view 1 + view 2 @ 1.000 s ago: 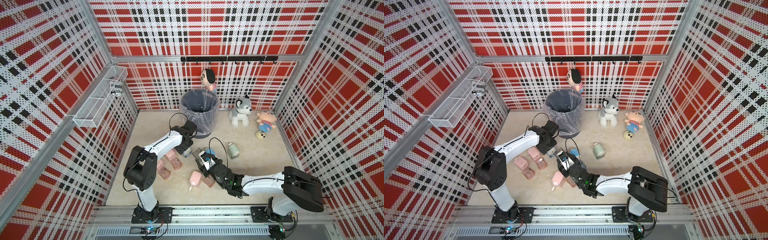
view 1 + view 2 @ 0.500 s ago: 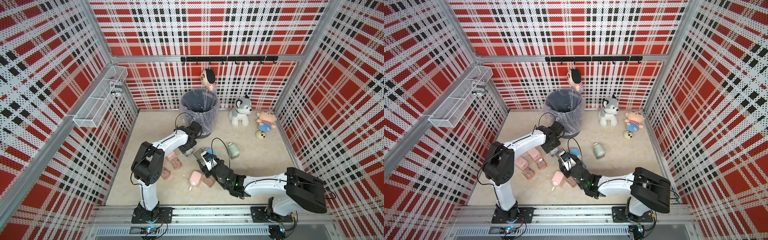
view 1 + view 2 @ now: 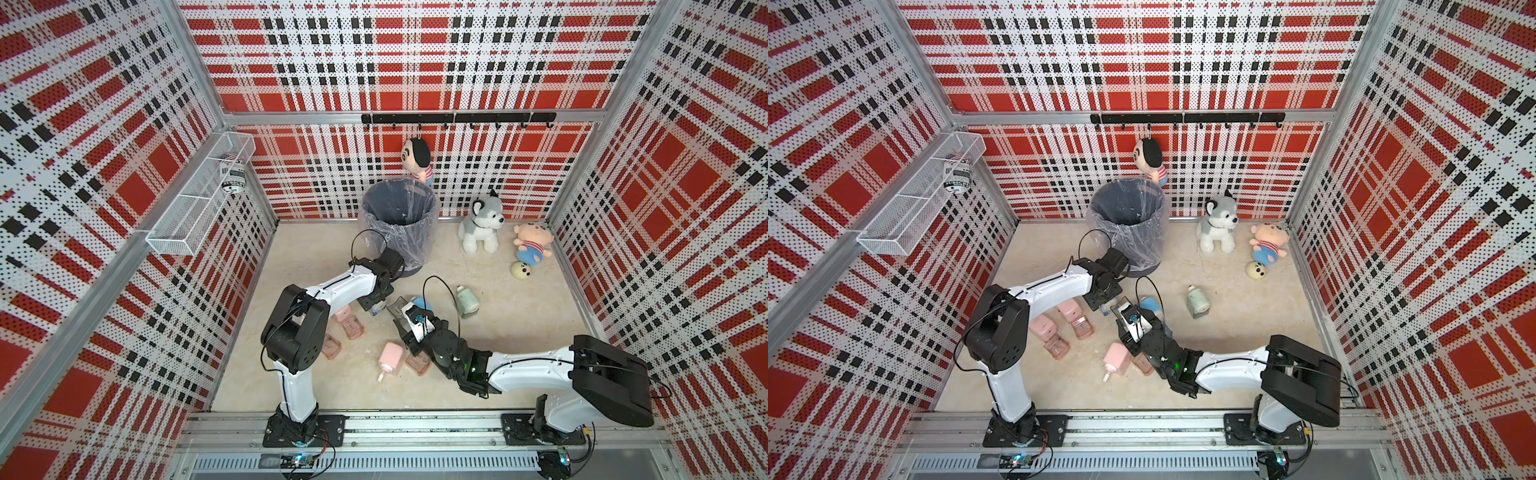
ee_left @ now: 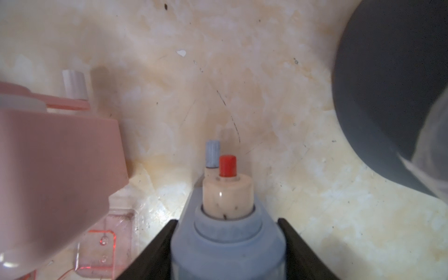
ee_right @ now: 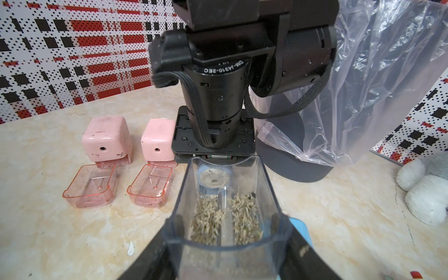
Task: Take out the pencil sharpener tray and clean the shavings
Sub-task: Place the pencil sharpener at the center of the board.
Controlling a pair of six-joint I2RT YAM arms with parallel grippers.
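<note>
A blue pencil sharpener (image 4: 226, 242) stands on the table beside the bin. The black fingers of my left gripper (image 4: 226, 230) stand close against both its sides from above. Whether they press on it I cannot tell. In both top views the left gripper (image 3: 376, 305) (image 3: 1106, 303) hangs over it. My right gripper (image 5: 225, 247) is shut on the clear tray (image 5: 271, 194), which is pulled free of the sharpener (image 5: 213, 179). Brown shavings (image 5: 208, 218) lie inside. In both top views the tray (image 3: 395, 312) (image 3: 1124, 316) is just right of the sharpener.
The grey trash bin (image 3: 399, 224) with a plastic liner stands right behind the left gripper. Two pink sharpeners (image 5: 106, 138) (image 5: 157, 140) with pink trays (image 5: 92, 186) (image 5: 150, 186) stand to the left. A third pink sharpener (image 3: 390, 359) and a green one (image 3: 467, 301) lie nearby. Plush toys (image 3: 482, 226) sit at the back right.
The left arm's elbow has swung to the right while its gripper stayed over the blue sharpener. The right gripper with the tray has hardly moved.
</note>
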